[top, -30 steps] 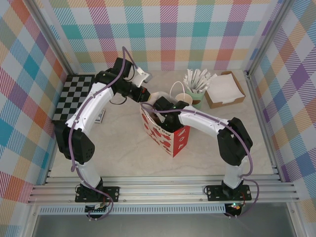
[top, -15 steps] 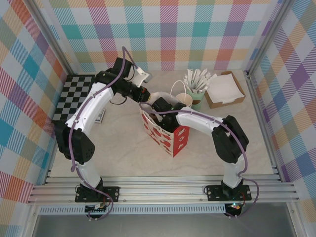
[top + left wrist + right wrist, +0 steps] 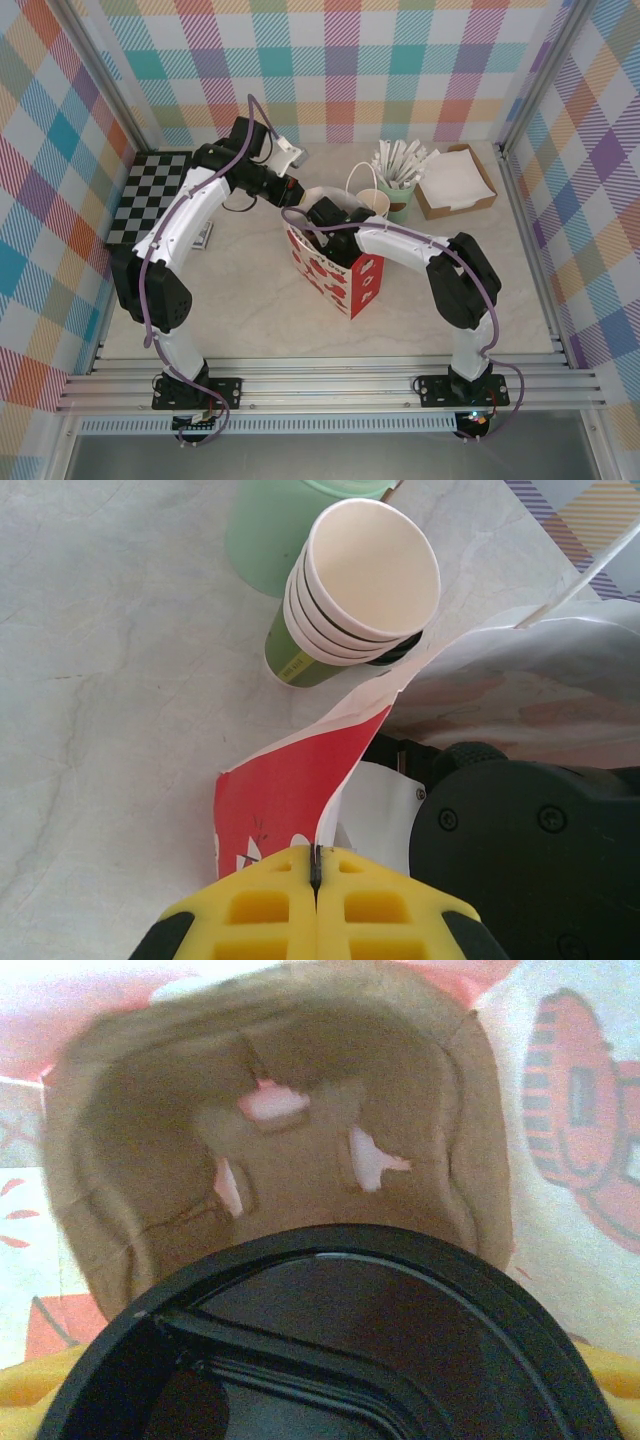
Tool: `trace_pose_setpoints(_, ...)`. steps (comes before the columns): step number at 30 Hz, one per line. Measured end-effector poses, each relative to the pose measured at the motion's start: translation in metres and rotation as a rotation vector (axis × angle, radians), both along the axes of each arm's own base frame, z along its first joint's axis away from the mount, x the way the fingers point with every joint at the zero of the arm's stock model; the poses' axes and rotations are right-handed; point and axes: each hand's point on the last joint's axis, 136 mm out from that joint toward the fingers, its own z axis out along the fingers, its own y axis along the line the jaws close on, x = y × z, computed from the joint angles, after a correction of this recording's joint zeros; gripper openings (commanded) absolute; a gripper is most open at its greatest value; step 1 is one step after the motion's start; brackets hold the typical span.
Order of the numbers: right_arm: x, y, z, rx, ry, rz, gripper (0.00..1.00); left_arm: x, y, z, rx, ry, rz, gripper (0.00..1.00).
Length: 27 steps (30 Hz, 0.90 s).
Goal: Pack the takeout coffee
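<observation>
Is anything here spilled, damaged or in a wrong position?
Nothing stands out. The rim of the bag is pulled aside where the left hand pinches it; the coffee cup, lid on, hangs over the cardboard holder inside.

The table [image 3: 250, 300] bears a checkered board [image 3: 150, 190], paper bag [image 3: 338, 278], stacked cups [image 3: 345, 600], mint cup [image 3: 401, 209] and cardboard tray [image 3: 456, 183].

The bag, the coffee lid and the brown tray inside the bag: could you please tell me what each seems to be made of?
Bag: thin paper, printed red and white; its edge bends and creases softly. Coffee lid: most likely plastic, black and smooth, with shiny highlights and moulded ridges. Brown tray: probably moulded paper pulp, matt and fibrous-looking, with rough-edged holes.
</observation>
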Motion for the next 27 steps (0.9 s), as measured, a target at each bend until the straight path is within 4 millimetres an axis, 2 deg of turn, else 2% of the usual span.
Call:
trace_pose_setpoints(15,-0.022,-0.018,0.003,-0.067,0.086,0.004,0.4,-0.006,-0.002,-0.003,0.007,0.024,-0.009,0.0)
trace_pose_setpoints(27,-0.028,-0.024,0.013,-0.06,0.077,0.001,0.4,-0.004,-0.005,-0.001,-0.018,0.038,0.017,0.0)
